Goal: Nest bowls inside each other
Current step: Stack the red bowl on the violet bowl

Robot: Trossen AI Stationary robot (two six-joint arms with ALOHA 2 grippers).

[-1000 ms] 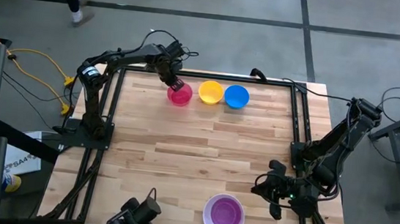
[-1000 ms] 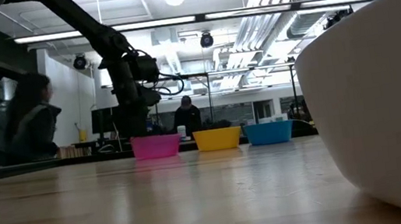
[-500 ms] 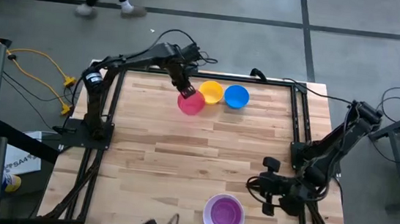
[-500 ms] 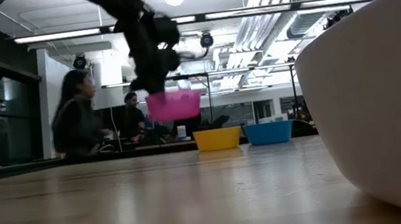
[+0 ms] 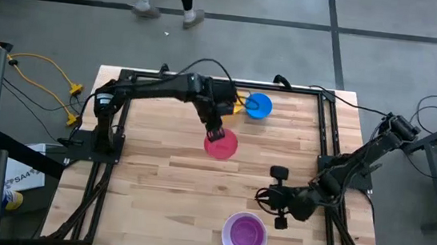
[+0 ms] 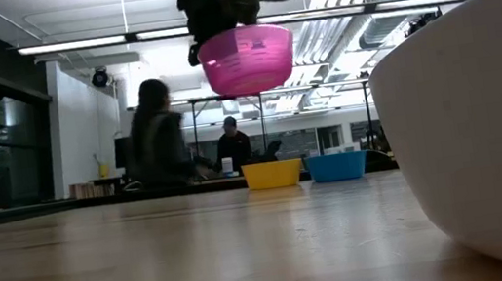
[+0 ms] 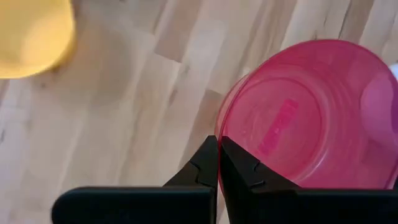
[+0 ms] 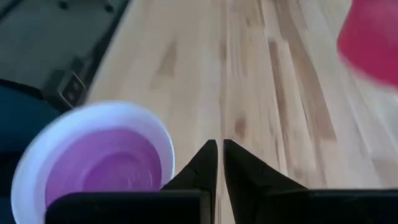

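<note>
My left gripper (image 5: 216, 132) hangs over the middle of the table, shut on the pink bowl (image 5: 224, 146), which is high above the wood in the low view (image 6: 247, 57). The yellow bowl (image 6: 272, 173) and the blue bowl (image 5: 259, 105) stand side by side at the far edge; the arm hides most of the yellow one from above. The purple bowl (image 5: 245, 234) sits inside the white bowl (image 5: 227, 224) at the near edge. My right gripper (image 5: 261, 196) is shut and holds nothing, just beyond that pair toward the far edge, pointing toward the table's left. My left gripper pinches the pink bowl's rim (image 7: 221, 124), one finger inside the bowl and one outside. The fingers come from above, slanting down. The bowl hangs below them, clear of the table and slightly tilted, its opening up.
A black frame (image 5: 127, 74) runs round the wooden table. The white bowl's wall (image 6: 485, 127) fills the right side of the low view. Bare wood lies between the far row and the near pair. People move in the room behind the table.
My left gripper has lifted the pink bowl off its place at the left end of the far row and carried it up, toward the table's middle and right. My right gripper has rolled and shifted toward the table's left, staying shut.
</note>
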